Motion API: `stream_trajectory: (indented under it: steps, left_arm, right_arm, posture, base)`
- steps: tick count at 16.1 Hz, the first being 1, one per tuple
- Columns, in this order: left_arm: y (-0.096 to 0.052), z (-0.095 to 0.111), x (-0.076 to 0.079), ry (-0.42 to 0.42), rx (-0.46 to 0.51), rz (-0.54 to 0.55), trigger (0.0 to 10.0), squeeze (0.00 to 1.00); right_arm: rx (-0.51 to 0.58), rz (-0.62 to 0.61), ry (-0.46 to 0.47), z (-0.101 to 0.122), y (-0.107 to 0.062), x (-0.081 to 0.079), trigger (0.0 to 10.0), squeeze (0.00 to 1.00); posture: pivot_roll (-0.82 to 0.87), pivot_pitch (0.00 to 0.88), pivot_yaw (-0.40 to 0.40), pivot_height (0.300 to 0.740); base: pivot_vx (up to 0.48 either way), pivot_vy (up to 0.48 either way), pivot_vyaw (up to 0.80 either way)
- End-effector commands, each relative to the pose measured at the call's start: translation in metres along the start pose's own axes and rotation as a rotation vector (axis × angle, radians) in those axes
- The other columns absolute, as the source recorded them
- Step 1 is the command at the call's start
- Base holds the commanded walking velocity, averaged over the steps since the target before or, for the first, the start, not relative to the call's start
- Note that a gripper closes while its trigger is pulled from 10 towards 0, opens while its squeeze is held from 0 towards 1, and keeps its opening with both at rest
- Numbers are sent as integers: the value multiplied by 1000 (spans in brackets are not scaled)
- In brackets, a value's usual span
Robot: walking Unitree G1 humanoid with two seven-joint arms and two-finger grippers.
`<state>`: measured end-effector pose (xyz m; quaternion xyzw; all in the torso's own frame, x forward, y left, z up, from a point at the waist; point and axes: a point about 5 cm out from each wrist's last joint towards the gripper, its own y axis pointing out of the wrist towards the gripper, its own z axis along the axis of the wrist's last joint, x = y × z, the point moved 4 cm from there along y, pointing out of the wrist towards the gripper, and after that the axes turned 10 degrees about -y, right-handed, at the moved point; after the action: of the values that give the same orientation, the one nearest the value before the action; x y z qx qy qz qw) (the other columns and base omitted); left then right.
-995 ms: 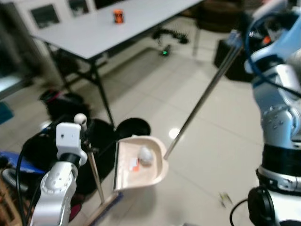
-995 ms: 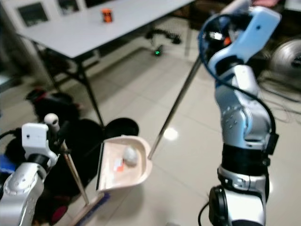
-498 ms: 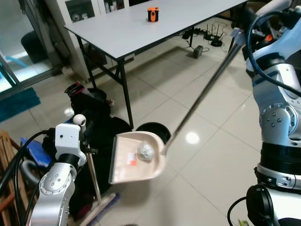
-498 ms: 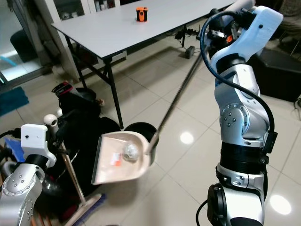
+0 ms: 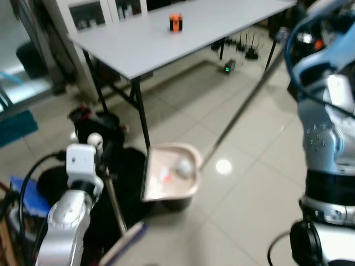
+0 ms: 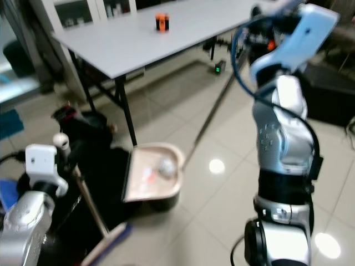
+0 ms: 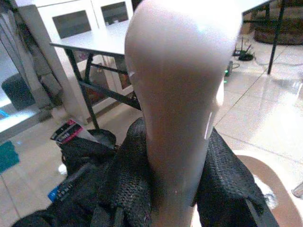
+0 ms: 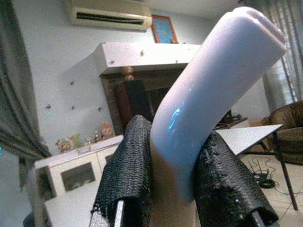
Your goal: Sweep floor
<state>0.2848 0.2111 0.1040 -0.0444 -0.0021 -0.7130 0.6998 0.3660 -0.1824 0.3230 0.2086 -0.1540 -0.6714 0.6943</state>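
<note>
Clamping the pale top of the dustpan handle [image 8: 208,94] between its two black fingers [image 8: 130,170], the right gripper [image 8: 173,175] is closed firmly on it, both pads pressed against the handle's sides. From this gripper, held high at the right, the long thin pole [image 5: 244,108] slants down and away to the beige dustpan [image 5: 169,180], which hangs low in front of the robot over a dark round bin [image 5: 172,202]. Inside the pan lie a crumpled whitish ball [image 5: 184,168] and a small orange scrap [image 5: 165,176]. The left gripper [image 7: 173,189] is likewise closed, its black fingers [image 7: 130,175] squeezing the rounded pale end of the broom handle [image 7: 180,94]; the broom stick [image 5: 113,208] goes down from it to the brush head [image 5: 125,246] on the tiled floor [image 5: 249,188]. Beyond the left gripper sits a black bag [image 5: 97,124]. Farther off stands a grey table [image 5: 183,33] with a small orange object [image 5: 176,22] on top.
</note>
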Motion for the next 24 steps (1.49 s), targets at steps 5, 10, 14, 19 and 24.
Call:
stream_trajectory:
  steps: [5, 10, 14, 19, 24]
  left_arm:
    - [1, 7, 0, -30, 19, 5, 10000, 0]
    - [-1, 4, 1, -30, 5, 4, 10000, 0]
    - [-5, 2, 2, -32, -5, 10, 10000, 0]
    - [-8, 2, 0, -26, -9, 17, 10000, 0]
    - [-9, 3, 0, -22, -7, 18, 10000, 0]
  right_arm:
    - [113, -33, -31, 16, 6, -2, 10000, 0]
    - [129, -30, -88, 4, 8, -12, 10000, 0]
    - [192, 10, -169, 1, 12, -30, 10000, 0]
    - [282, 193, -282, -10, 5, -80, 10000, 0]
    - [384, 370, -295, -16, -20, -133, 10000, 0]
  posture:
    - [68, 0, 69, 740]
    - [74, 4, 72, 740]
    - [92, 10, 66, 740]
    - [105, 12, 65, 740]
    - [116, 4, 64, 740]
  base:
    - [224, 0, 0]
    - [0, 0, 0]
    - [0, 0, 0]
    - [0, 0, 0]
    - [0, 0, 0]
